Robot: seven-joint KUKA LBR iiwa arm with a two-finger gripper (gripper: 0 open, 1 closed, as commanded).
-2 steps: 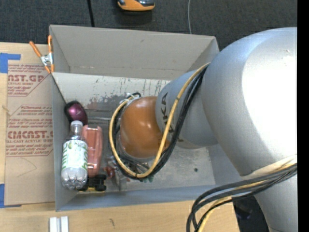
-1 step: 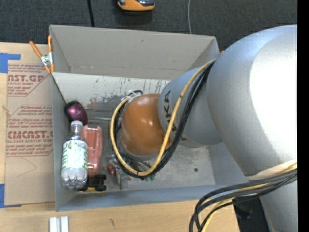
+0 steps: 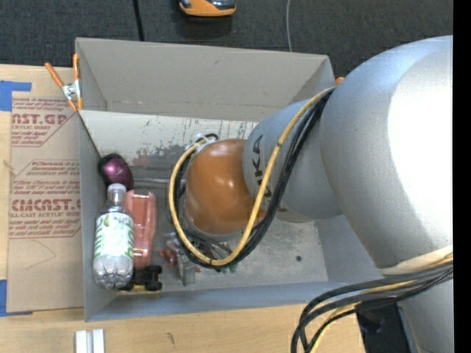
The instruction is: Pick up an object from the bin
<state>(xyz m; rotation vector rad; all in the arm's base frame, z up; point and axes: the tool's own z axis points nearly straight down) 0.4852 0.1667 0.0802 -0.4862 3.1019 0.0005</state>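
My gripper (image 3: 182, 262) reaches down near the bin's front wall, left of the middle, mostly hidden under the arm's orange cover. Just to its left lies a flat pink object (image 3: 141, 225), lengthwise along the bin. Beside that, against the left wall, a clear plastic bottle (image 3: 114, 240) with a white cap and a green-patterned label lies on its side. A small black and yellow thing (image 3: 146, 280) sits in the front left corner, close to the gripper. What lies directly under the gripper is hidden.
A dark maroon ball (image 3: 115, 169) rests at the left wall behind the bottle. The arm and its yellow and black cables cover the bin's middle and right. Bare scuffed floor shows at the front right.
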